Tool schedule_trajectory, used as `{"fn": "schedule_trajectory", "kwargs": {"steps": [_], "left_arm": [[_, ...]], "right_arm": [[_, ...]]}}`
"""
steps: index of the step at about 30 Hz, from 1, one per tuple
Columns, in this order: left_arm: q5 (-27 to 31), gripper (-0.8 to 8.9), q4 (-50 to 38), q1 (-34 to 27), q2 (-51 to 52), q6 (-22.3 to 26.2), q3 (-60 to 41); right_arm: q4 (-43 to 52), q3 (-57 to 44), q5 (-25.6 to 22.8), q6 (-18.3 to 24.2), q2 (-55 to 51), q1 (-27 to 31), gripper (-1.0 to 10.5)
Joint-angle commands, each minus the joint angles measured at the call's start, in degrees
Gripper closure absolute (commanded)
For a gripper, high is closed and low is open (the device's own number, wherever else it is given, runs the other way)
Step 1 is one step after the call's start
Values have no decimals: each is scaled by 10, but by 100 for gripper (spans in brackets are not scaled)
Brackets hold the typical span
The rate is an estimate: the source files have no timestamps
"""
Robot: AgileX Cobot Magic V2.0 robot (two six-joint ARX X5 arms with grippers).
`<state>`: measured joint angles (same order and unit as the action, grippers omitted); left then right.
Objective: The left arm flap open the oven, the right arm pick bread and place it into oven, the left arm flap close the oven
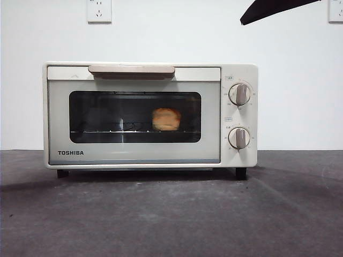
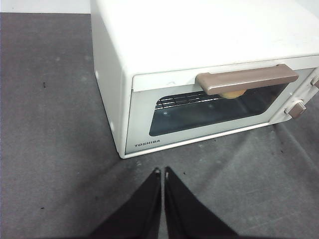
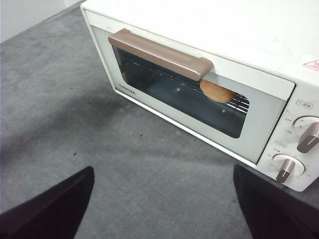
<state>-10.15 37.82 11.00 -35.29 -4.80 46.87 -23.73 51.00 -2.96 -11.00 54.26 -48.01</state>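
The cream TOSHIBA oven stands on the dark table with its glass door closed and the beige handle up. Through the glass, the bread rests on the wire rack, right of centre; the bread also shows in the right wrist view, and a sliver of bread peeks under the handle in the left wrist view. My left gripper hovers in front of the oven, shut and empty. Held high and back from the oven, my right gripper is open, holding nothing. A black arm tip shows at the top right.
Two round knobs sit on the oven's right panel. A dark grey mat covers the table in front. Wall sockets are on the white wall behind.
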Motion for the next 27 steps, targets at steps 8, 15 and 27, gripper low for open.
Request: {"fn": "schedule_trajectory", "kwargs": {"steps": [8,15,27], "left_arm": [[3,797,-5,2,-2,10,12],[3,794,-5,2,-2,9,12],[3,794,-5,2,-2,9,12]], "right_arm": [[-2,4,-1,-10,5,-5,941],[-1,4,-1,-9,5,-6,941],[14,4,-1,-9,5,-6,941]]}}
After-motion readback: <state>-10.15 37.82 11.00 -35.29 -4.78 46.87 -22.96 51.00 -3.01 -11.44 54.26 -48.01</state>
